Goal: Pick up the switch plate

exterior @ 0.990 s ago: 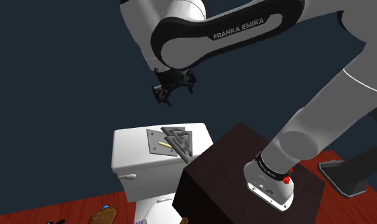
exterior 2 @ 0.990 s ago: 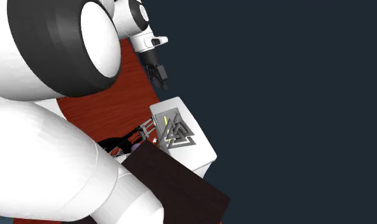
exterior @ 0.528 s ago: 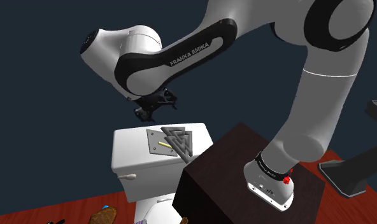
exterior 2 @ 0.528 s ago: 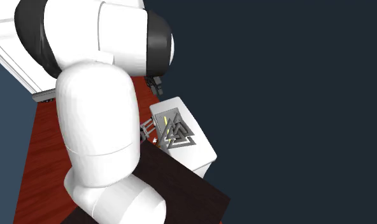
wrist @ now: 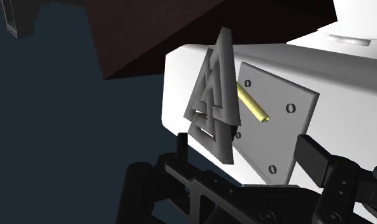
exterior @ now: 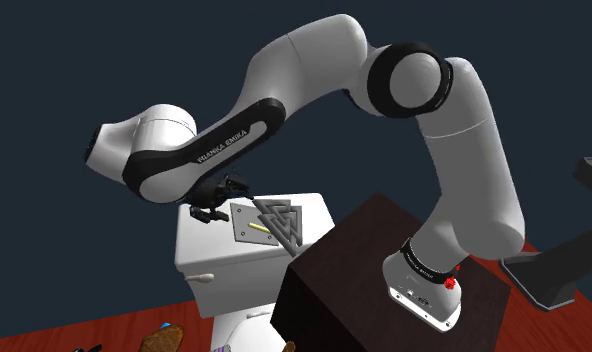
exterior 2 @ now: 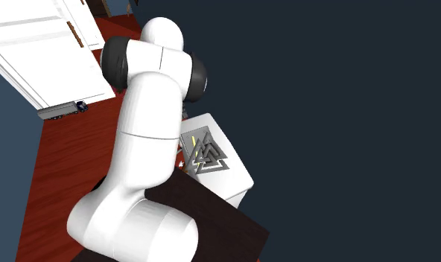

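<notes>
The pincer [exterior: 208, 210] hangs low over the far left part of a white toilet tank [exterior: 209, 255], its two black fingers spread apart and pinching nothing. In the wrist view the pincer [wrist: 246, 151] points along the tank lid, one fingertip at each side, and neither touches anything.

The switch plate [exterior: 242, 222] lies flat on the lid of the tank, just right of the pincer in the shoulder view. It is a grey square with small screw holes near its corners (four of them are plain in the wrist view), and a short yellow toggle [wrist: 252, 104] stands out of its middle. In the wrist view the switch plate [wrist: 279, 133] lies just ahead of the open fingers, apart from them.

A grey figure of interlocked triangles [exterior: 282, 220] rests against the plate's right edge in the shoulder view. It touches or overlaps that edge, and I cannot tell which. In the second exterior view the switch plate [exterior 2: 190, 141] and the triangles [exterior 2: 206, 157] lie together on the tank [exterior 2: 238, 177], with the white arm [exterior 2: 148, 149] rising at their left.

The dark brown stand [exterior: 334, 290] sits near and right of the tank. The floor [exterior 2: 62, 164] is red-brown wood, and a white door [exterior 2: 40, 52] stands at the far left.
</notes>
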Tool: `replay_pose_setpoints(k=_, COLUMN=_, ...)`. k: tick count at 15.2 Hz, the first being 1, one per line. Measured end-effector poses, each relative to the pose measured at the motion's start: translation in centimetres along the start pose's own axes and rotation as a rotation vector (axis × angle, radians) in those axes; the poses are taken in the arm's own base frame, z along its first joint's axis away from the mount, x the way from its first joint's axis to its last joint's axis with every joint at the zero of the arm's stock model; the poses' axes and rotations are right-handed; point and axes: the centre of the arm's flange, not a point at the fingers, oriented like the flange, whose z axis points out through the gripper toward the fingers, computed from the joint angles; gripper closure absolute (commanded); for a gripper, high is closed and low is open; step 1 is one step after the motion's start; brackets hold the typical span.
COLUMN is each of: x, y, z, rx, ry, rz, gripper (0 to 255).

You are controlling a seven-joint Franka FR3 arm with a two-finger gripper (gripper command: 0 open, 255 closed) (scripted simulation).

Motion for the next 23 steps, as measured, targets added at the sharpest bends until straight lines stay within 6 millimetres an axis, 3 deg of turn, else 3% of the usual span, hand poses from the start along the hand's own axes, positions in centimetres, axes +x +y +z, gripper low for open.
replay_pose_setpoints(k=5, x=0.8, y=-7.2, z=2.7, rx=-0.111, ry=-0.022, rz=0.022, gripper=0)
replay_pose_setpoints(k=13, x=0.8, y=-11.1, z=5.8, rx=-0.128, ry=-0.024, rz=0.026, gripper=0)
replay_pose_setpoints(k=14, x=0.8, y=-11.1, z=6.0, rx=-0.128, ry=-0.024, rz=0.026, gripper=255)
replay_pose_setpoints(k=23, x=0.8, y=-11.1, z=6.0, rx=-0.127, ry=-0.024, rz=0.026, gripper=255)
